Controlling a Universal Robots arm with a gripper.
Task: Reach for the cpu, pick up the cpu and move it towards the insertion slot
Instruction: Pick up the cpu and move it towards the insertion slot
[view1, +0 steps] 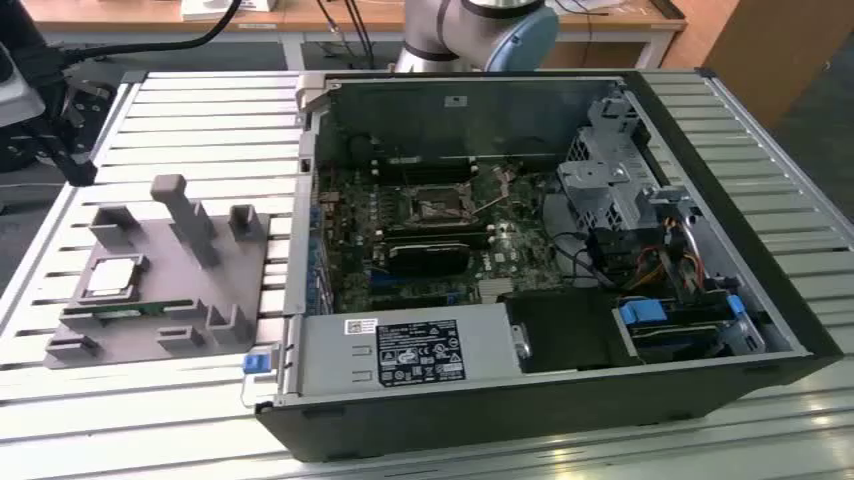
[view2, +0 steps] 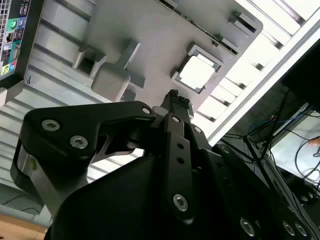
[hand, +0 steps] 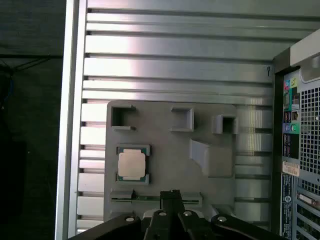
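The cpu (view1: 111, 277) is a small pale square chip lying flat in its recess on the grey plastic tray (view1: 180, 300), at the exterior view's left. In both wrist views the cpu (view2: 197, 71) (hand: 132, 164) rests untouched on the tray (view2: 150, 25) (hand: 165, 125). My gripper (view1: 78, 165) hangs above the slatted table beyond the tray's far left corner, well apart from the chip. Its black fingertips (view2: 173, 96) (hand: 171, 194) sit together, shut, holding nothing. The insertion slot (view1: 438, 207) is the square black socket with a metal frame on the motherboard inside the open case.
The open computer case (view1: 534, 250) lies at the exterior view's middle and right, with a power supply (view1: 400, 350), cables and a drive cage inside. Upright pegs (view1: 180, 215) rise from the tray, and a thin green memory stick (view1: 127, 310) lies near its front. Slatted aluminium table (view1: 200, 110) surrounds everything.
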